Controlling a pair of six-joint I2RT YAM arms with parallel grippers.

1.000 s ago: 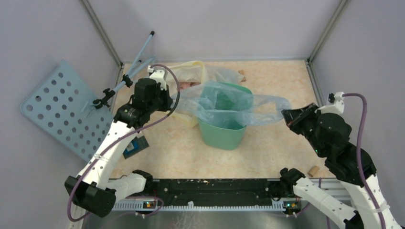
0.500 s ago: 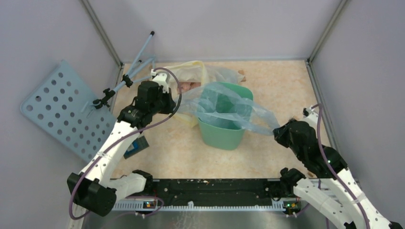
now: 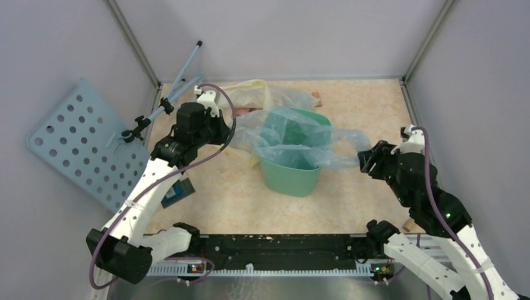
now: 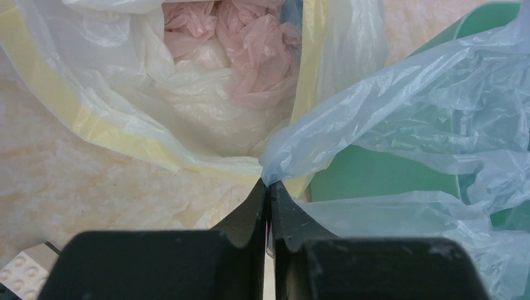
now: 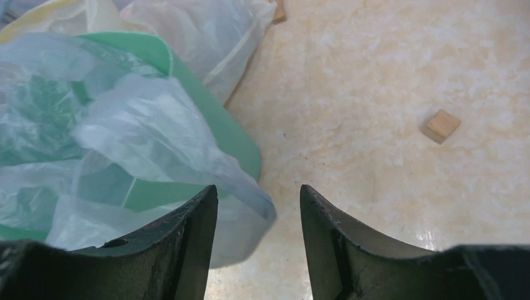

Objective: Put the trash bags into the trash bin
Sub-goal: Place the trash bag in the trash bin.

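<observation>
Pale-blue bag [image 3: 300, 134] is lying draped over the bin [image 3: 287, 178] at mid-table. The right gripper [image 5: 257, 189] is now standing open, having just released the bag's right end, while the left gripper [image 4: 270, 184] is still pinching the left corner between closed jaws. The bag is probably settling but not yet tucked in.

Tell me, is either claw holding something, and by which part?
The left gripper pinches the pale-blue bag by its tapered corner. The right gripper stands open, holding nothing.
</observation>
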